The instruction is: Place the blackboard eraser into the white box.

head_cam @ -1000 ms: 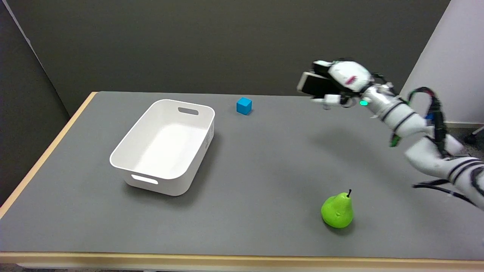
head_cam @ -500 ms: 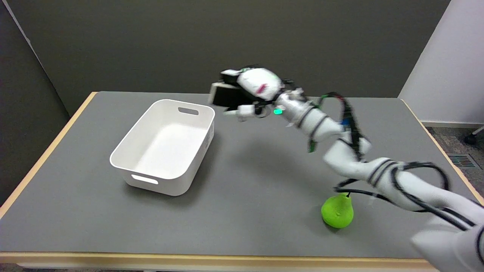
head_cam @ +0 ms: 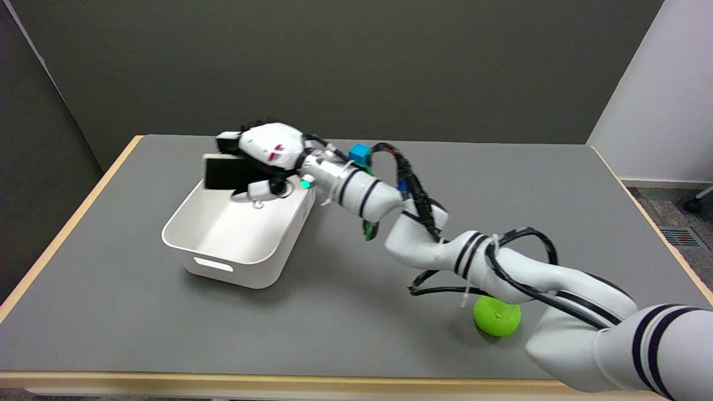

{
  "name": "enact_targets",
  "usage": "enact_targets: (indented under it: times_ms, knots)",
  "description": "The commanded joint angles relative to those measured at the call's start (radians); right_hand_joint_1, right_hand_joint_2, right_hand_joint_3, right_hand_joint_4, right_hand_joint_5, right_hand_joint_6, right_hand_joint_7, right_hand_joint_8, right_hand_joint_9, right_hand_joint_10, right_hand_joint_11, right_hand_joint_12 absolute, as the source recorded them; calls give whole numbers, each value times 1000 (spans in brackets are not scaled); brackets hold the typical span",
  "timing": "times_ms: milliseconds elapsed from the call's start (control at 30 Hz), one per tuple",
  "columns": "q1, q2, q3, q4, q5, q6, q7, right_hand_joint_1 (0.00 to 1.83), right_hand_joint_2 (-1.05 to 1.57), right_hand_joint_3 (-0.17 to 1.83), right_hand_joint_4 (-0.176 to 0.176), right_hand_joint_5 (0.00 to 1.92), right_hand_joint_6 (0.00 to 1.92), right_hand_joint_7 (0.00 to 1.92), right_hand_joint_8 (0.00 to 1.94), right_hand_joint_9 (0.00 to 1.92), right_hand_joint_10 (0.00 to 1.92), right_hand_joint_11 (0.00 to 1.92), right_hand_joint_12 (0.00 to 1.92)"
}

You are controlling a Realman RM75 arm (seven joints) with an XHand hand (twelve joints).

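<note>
Now: robot hand (head_cam: 262, 161) grips eraser (head_cam: 225, 171) over white box (head_cam: 239, 256) | arm half-hides pear (head_cam: 497, 317)

The dark eraser (head_cam: 225, 172) sits gripped in the robot hand (head_cam: 262, 161), held level above the open white box (head_cam: 239, 245) directly beneath it.

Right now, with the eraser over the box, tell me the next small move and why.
Probably lower a little, then let go. The robot hand holds the blackboard eraser above the far part of the white box, apparently inside its rim, so a short descent should keep the drop gentle.
</note>
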Motion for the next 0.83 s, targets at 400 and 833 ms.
enact_targets:
  times_ms: [400, 833]
  knots:
    - [-72, -44, 107, 75, 121, -63, -7, 364, 518, 897, 48, 17, 234, -1, 127, 1, 441, -1, 1061]
    - [-383, 195, 544, 235, 574, 188, -1, 536, 529, 950, 16, 76, 77, 84, 20, 36, 269, 10, 840]
